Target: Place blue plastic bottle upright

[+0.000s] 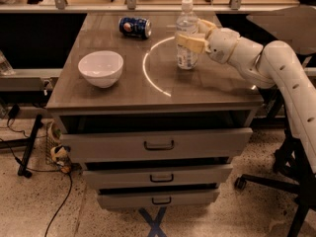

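Observation:
The blue plastic bottle (186,56), clear with a white cap and a white label, stands upright on the wooden table top (207,90), right of centre and towards the back. Its base looks to rest on the surface. My gripper (190,34) reaches in from the right on the white arm (276,65) and is opening around the bottle's middle. One cream finger (189,42) lies across the bottle's front, and the other is behind it.
A white bowl (100,68) sits at the table's left. A dark blue soda can (135,27) lies on its side at the back. A bright arc (150,75) marks the table top. Drawers (158,144) are below, and a chair base (291,177) stands at right.

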Tool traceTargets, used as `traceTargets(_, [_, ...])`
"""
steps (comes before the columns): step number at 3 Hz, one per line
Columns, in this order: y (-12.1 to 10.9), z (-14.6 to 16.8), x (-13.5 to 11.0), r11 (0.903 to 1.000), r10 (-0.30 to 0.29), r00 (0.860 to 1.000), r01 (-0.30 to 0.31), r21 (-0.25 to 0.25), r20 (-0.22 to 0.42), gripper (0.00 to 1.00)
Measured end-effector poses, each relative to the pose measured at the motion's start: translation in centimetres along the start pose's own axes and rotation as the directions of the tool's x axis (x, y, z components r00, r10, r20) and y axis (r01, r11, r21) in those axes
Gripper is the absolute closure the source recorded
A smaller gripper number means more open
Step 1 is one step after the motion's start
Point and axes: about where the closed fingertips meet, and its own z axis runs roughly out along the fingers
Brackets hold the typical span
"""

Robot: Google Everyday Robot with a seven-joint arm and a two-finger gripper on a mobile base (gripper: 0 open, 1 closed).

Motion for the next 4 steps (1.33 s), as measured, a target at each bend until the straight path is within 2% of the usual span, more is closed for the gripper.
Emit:
traceTargets(1, [0.3,0.0,0.9,0.9998,0.021,1.000,-0.021,-0.002,-0.013,0.19])
traceTargets(2, [0.6,-0.5,1.7,0.9993,0.037,0.999,-0.037,0.009,-0.030,0.00])
traceTargets(3, [0.5,-1.3,1.7,0.9994,0.029,0.998,-0.028,0.022,-0.054,0.00])
traceTargets(4, [-3.5,-7.7,-1.6,0.9923,-0.023,0.990,0.039,0.118,-0.138,0.00])
